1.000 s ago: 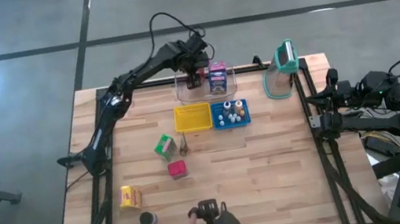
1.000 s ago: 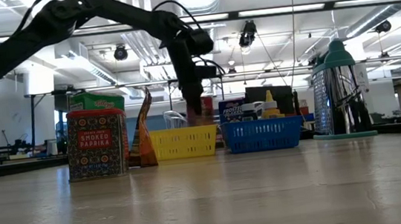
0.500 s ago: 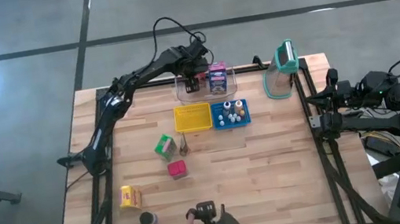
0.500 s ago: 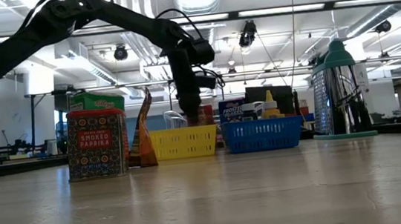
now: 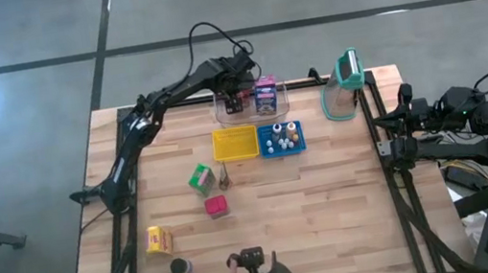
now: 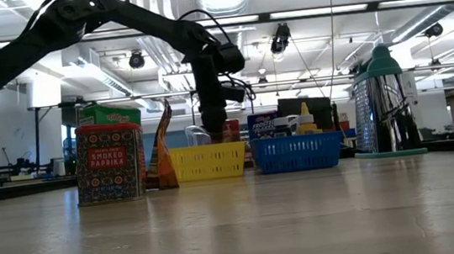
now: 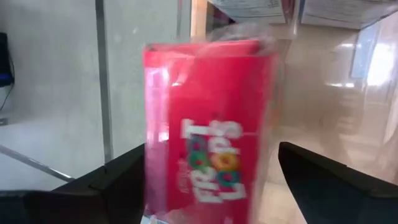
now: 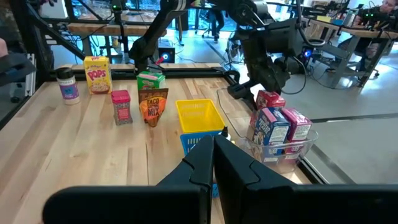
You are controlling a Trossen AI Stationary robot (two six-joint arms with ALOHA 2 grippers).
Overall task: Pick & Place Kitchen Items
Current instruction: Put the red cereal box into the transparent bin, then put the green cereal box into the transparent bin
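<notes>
We see the left gripper [image 5: 235, 99] spread wide straight above the upright red carton [image 7: 211, 124] in the far clear bin [image 5: 280, 104], right arm well apart.

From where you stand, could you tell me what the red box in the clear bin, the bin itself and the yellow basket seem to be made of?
Red box: likely printed cardboard with a slightly glossy face; flat panels, sharp folded edges, cereal lettering.
Clear bin: probably hard transparent plastic; the cartons show through its walls, and its rim glints.
Yellow basket: looks like moulded plastic, matte, with a slotted wall.
</notes>
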